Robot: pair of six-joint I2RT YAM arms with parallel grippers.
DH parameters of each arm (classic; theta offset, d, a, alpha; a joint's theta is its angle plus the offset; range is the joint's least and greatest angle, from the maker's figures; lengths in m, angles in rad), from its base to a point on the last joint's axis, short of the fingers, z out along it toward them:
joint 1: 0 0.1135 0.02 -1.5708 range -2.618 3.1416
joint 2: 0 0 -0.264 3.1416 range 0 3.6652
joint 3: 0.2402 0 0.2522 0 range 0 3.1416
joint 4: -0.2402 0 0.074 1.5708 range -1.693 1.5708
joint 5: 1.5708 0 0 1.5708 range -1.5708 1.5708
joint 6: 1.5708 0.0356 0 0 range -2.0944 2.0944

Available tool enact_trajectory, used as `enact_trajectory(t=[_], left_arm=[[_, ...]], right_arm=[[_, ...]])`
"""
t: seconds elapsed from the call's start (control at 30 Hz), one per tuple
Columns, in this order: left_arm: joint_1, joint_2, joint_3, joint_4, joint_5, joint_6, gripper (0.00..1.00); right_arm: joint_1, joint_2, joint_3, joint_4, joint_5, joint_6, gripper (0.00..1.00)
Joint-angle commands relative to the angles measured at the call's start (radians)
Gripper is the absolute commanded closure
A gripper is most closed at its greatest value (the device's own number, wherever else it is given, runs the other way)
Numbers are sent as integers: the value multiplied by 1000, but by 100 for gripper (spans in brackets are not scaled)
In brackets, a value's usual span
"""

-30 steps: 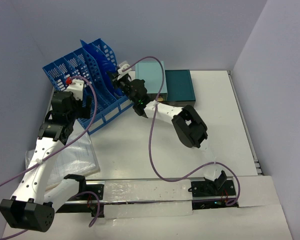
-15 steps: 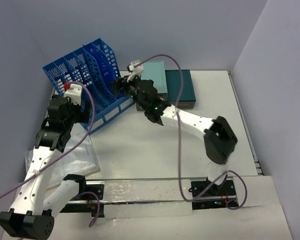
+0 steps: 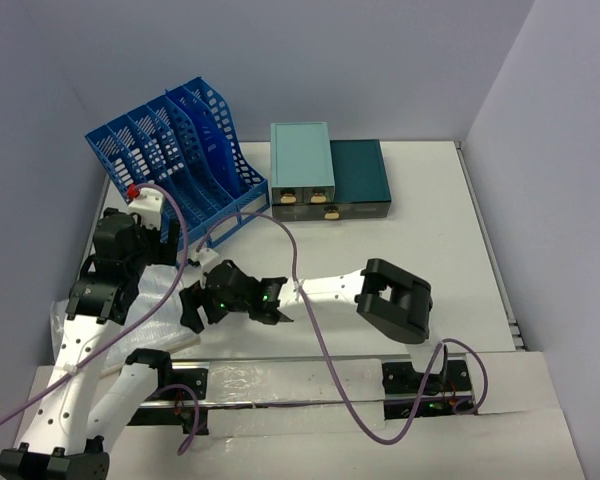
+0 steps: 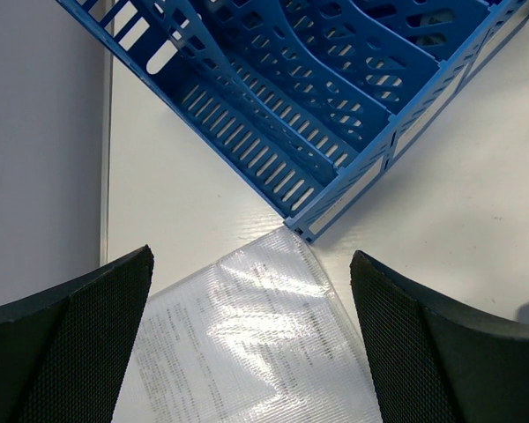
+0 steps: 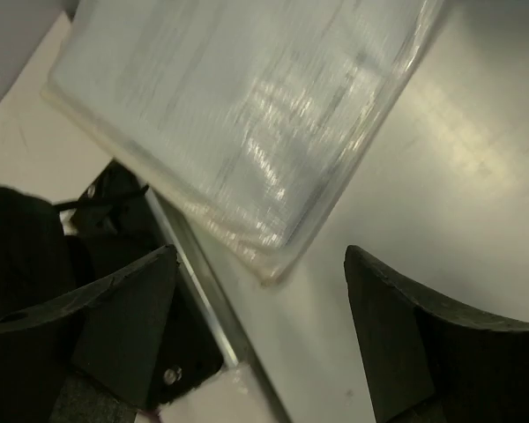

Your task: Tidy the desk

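R arm folded low, reaching across toward 9 o'clock. The right gripper (image 5: 260, 256) hangs over the near corner of the papers (image 5: 247, 115), fingers wide apart, holding nothing. L arm stretches up toward 11. The left gripper (image 4: 251, 260) points down over the papers' far corner, just beside the rack (image 4: 335, 115) corner, also wide & empty.

Count:
- 2 arms
- 1 blue rack at 11
- 2 boxes at 12, stacked: light box (image 3: 302, 165), dark box (image 3: 360, 172)
- 1 sleeve of papers at 8

White desk (image 3: 380, 260) lies under it all.
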Motion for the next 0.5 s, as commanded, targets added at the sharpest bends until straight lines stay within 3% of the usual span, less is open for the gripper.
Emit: enact_trajectory(t=[0.0,0.33,0.47], left_arm=[[11,-28,-4,-8,26,-5,1],[12,-27,3,-11,40,-5,1],[12,-38,-6,-8,40,-3,1]], right_arm=[[-20,-20,-21,19,-32,214,17],[-17,160,-96,197,-255,592,25],[-15,169,-119,210,-253,642,25]])
